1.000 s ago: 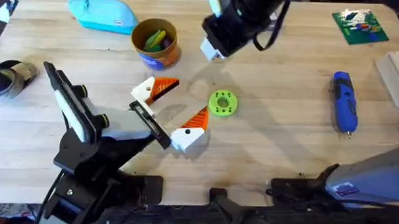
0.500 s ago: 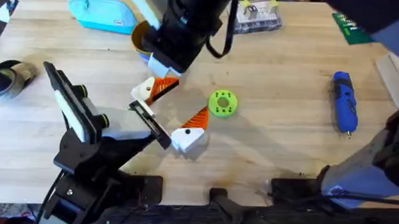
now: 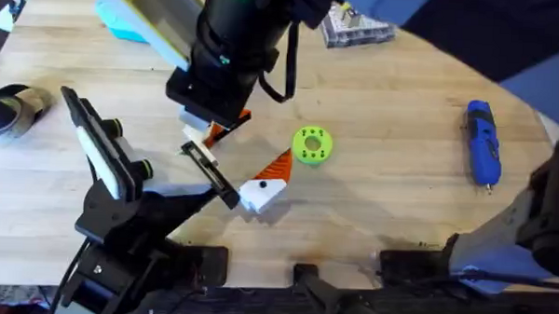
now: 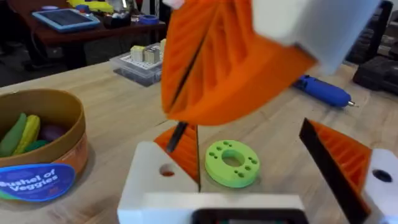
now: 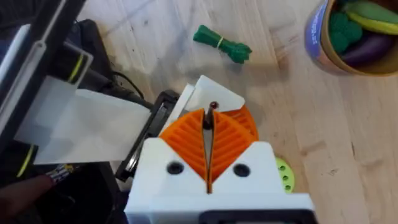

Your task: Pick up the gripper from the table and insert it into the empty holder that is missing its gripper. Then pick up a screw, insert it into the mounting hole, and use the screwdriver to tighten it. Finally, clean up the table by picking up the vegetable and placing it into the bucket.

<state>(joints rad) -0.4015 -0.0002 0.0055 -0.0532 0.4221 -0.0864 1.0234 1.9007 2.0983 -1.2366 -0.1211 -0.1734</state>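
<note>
One finger of my left gripper (image 3: 206, 131), a white block with an orange wedge, is mounted just behind the holder's black crossbar (image 3: 209, 171). My right gripper (image 3: 209, 106) hovers directly over it, shut, its orange pads (image 5: 186, 146) pressed together with a dark screw between their tips. The holder (image 3: 102, 160) stands at my left arm's end, and my left gripper (image 3: 218, 169) is open, with two orange fingers (image 3: 264, 186) mounted. The green ring (image 3: 312, 145) lies right of my left gripper. The blue screwdriver (image 3: 482, 144) lies far right. The bucket (image 4: 37, 155) holds toy vegetables. The screw is in view.
A clear parts box (image 3: 359, 27) sits at the back and a light-blue pouch (image 3: 117, 16) at the back left, partly under my right arm. A small green bundle (image 5: 221, 42) lies near the holder. A dark roll (image 3: 6, 110) rests at the left edge.
My right arm swung from the back centre leftward over the bucket and ended up above my left gripper. The holder, ring and screwdriver stayed put.
</note>
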